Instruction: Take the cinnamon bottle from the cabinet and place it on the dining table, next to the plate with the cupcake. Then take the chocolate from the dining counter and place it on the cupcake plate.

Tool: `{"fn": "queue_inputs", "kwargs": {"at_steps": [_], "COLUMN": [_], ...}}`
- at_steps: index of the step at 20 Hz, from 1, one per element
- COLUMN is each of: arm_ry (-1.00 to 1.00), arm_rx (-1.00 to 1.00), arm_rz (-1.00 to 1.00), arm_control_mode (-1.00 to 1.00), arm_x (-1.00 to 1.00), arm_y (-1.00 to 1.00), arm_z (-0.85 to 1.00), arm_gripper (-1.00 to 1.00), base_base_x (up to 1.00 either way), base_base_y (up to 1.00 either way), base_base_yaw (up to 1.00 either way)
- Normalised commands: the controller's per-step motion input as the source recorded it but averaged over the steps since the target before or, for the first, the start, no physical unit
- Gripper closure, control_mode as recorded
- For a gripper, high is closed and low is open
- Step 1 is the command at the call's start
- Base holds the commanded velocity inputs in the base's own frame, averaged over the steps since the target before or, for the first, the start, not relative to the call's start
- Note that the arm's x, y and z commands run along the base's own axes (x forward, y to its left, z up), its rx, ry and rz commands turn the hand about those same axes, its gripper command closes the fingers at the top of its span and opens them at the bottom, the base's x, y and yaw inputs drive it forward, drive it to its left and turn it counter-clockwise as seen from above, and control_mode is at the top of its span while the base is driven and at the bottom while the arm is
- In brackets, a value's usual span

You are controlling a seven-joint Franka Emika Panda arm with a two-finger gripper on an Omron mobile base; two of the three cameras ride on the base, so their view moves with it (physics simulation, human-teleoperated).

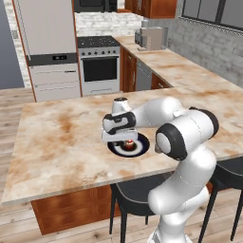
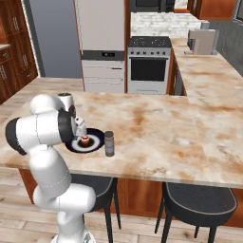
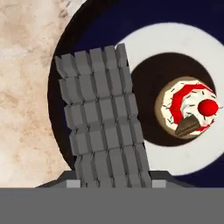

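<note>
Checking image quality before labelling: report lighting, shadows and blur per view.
Left base view: even light, soft shadow under the arm on the table. Right base view: sharp, faint shadow beside the bottle. Hand view: chocolate looms large, cupcake crisp.

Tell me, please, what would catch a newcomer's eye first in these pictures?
Probably the white arm bent low over the marbled dining table, its gripper just above the dark plate. In the hand view a grey segmented chocolate bar, held in the shut jaws, hangs over the plate beside the cupcake with its red top. The cinnamon bottle stands on the table beside the plate.
</note>
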Motion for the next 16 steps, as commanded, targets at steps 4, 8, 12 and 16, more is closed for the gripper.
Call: {"fn": "queue_inputs", "kwargs": {"at_steps": [4, 8, 12, 16], "arm_ry": [0.06, 0.07, 0.0, 0.0], "arm_rx": [-0.03, -0.01, 0.0, 0.0], "arm_rz": [0.0, 0.0, 0.0, 0.0], "arm_control_mode": [-1.0, -1.0, -1.0, -1.0], "arm_x": [0.18, 0.11, 0.0, -0.01], "arm_y": [0.0, 0.0, 0.0, -0.02], "arm_z": [-0.35, -0.37, 0.04, 0.24], "arm_gripper": [1.0, 1.0, -1.0, -1.0], "base_base_x": [0.0, 0.0, 0.0, 0.0], "base_base_y": [0.0, 0.0, 0.0, 0.0], "base_base_yaw": [0.0, 0.0, 0.0, 0.0]}}
